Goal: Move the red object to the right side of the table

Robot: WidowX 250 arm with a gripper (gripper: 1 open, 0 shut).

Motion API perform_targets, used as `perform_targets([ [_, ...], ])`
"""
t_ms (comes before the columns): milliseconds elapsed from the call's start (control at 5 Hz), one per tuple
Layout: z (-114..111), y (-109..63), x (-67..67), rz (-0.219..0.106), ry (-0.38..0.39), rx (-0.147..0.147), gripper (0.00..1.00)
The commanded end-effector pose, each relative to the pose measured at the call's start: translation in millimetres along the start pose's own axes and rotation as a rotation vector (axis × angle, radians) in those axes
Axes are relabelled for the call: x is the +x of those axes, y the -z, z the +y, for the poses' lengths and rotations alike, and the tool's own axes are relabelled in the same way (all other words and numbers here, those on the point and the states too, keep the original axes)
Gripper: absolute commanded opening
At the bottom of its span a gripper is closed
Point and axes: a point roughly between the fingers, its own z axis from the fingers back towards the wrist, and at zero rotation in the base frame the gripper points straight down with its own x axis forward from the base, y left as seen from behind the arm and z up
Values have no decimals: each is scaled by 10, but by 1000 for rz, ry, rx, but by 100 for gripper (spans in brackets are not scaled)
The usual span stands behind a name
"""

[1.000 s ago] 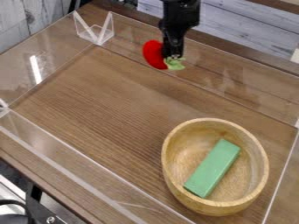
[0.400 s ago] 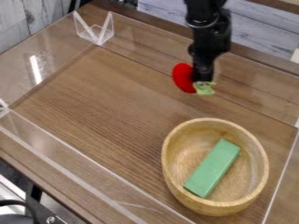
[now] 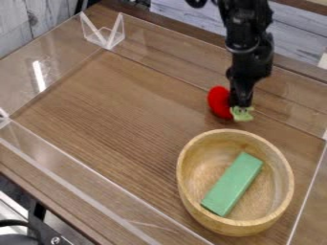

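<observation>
Your gripper (image 3: 231, 88) is over the far part of the table (image 3: 121, 115), toward its right edge; the black arm comes down into the view from the top, and the fingers point downward. The hand is closed narrow on the red object (image 3: 220, 101); you have this toy between the fingertips, with its bright red rounded body to the left and its pale green leafy end (image 3: 242, 114) to the right and a little lower. The red object is in the right half of the table, between the far edge and the wooden bowl (image 3: 235, 183); whether it touches the wood of the table or is a little above it, I cannot tell. The round, light bowl stands at the near right corner of the table, nearer to you than the toy, and apart from it; inside the bowl lies the green block (image 3: 231, 184), rectangular and placed at a slant, its upper end turned to the right. At the far left corner you can see a clear, angular piece (image 3: 105, 32) with whitish edges; low clear walls go along the border of the table; at the lower left, outside the table, there are black cables (image 3: 23, 227).
</observation>
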Motion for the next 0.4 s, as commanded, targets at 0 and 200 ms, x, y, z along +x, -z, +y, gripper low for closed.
perform_targets([
  [0,79,-65,205,-44,25,43,100],
  [200,63,-7,275,-45,35,43,100],
])
